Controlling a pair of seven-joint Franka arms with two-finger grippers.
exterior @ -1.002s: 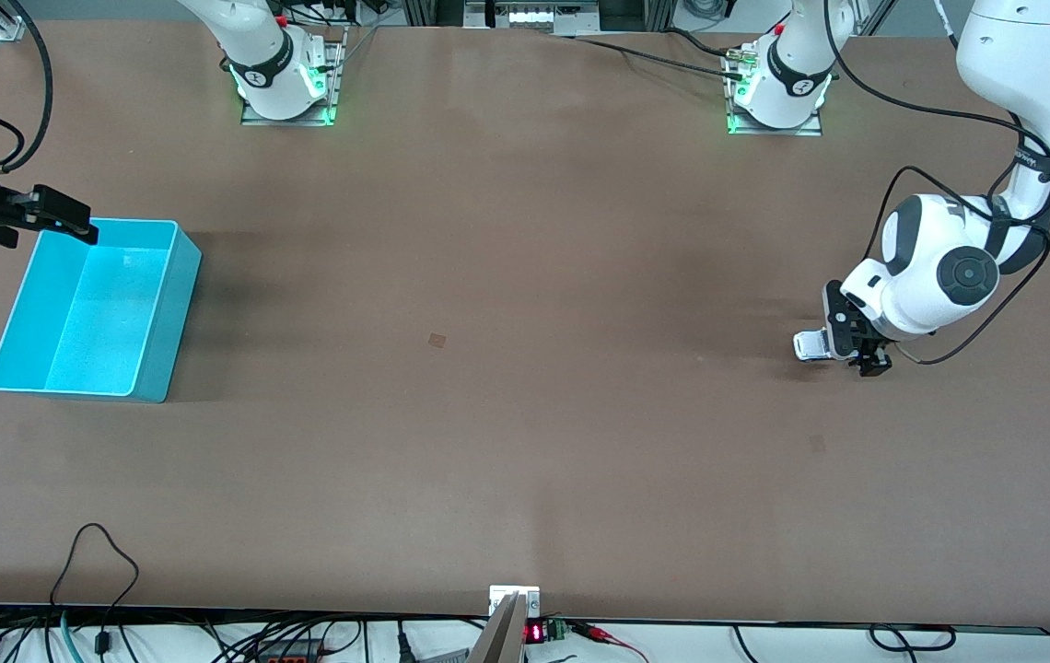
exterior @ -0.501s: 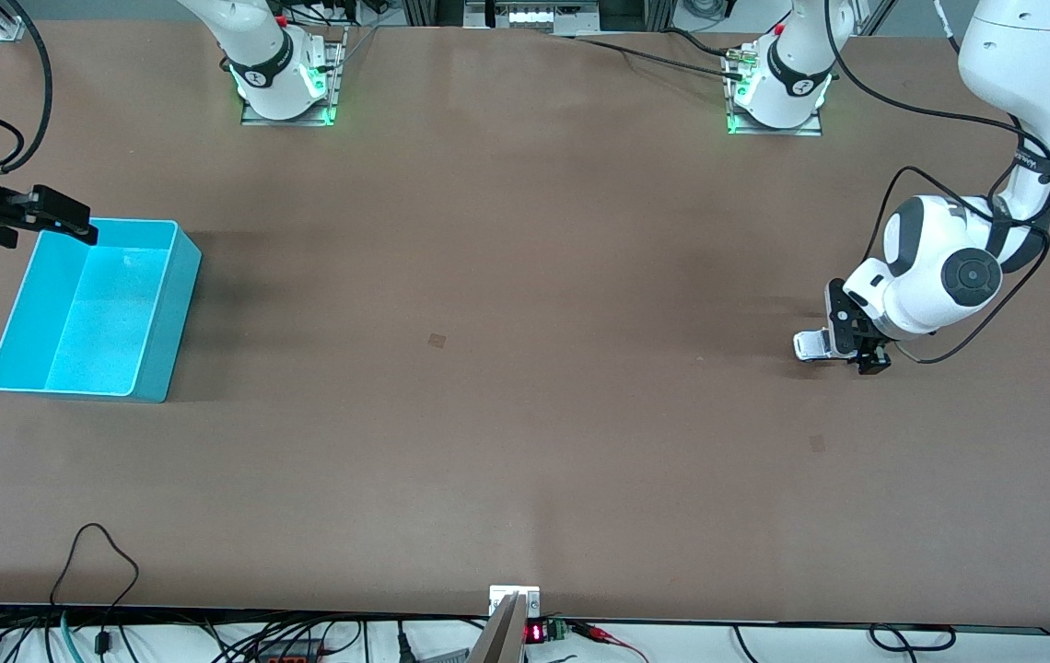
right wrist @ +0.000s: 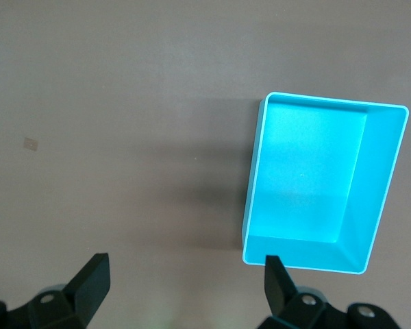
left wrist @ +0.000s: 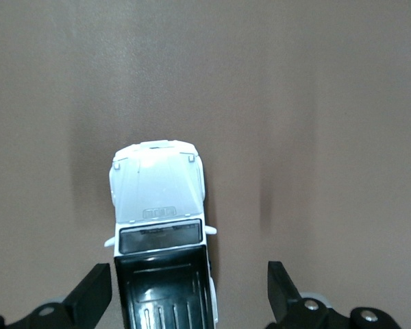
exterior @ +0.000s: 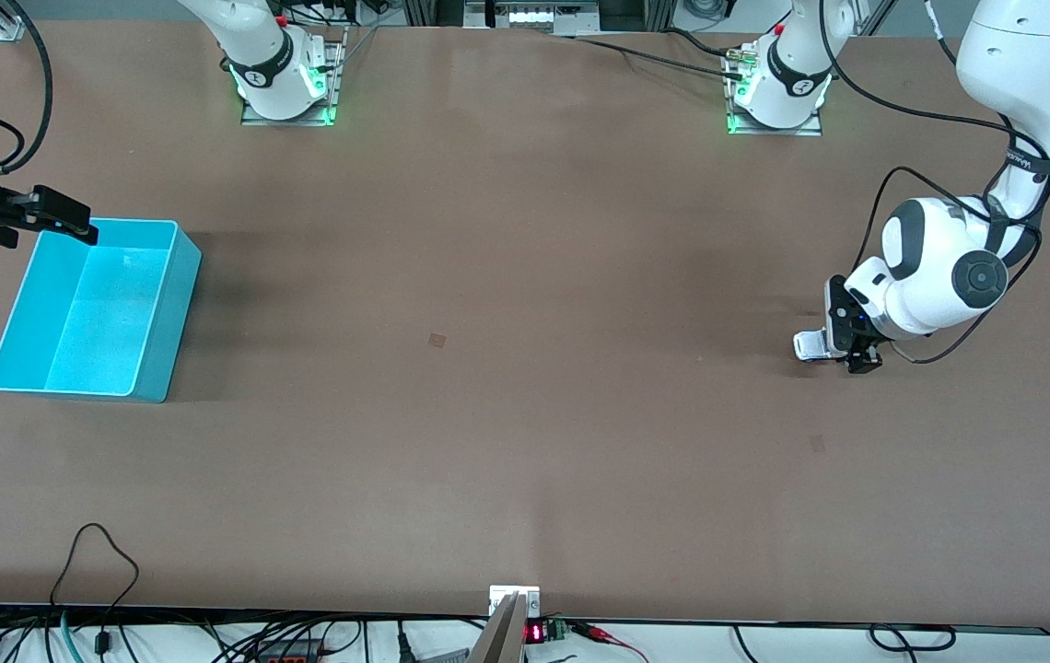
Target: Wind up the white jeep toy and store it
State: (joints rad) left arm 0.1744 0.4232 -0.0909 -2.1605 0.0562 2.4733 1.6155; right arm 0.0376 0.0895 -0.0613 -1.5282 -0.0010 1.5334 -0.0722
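Observation:
The white jeep toy (exterior: 809, 344) stands on the table toward the left arm's end. In the left wrist view it (left wrist: 157, 205) shows its white hood and black roof panel. My left gripper (exterior: 857, 355) is low at the jeep's rear end. It (left wrist: 188, 274) is open, one finger on each side of the black roof, with gaps on both sides. My right gripper (exterior: 64, 221) is open and empty over the turquoise bin's (exterior: 173, 313) corner, toward the right arm's end. In the right wrist view my right gripper (right wrist: 184, 264) is beside the empty bin (right wrist: 315, 178).
A small dark mark (exterior: 437, 340) is on the brown table (exterior: 525, 442) near its middle. The two arm bases (exterior: 284, 83) stand along the table edge farthest from the front camera. Cables lie along the nearest edge.
My left gripper has shifted slightly toward the jeep and its wrist has turned a little. The jeep, the bin and the right arm have not moved.

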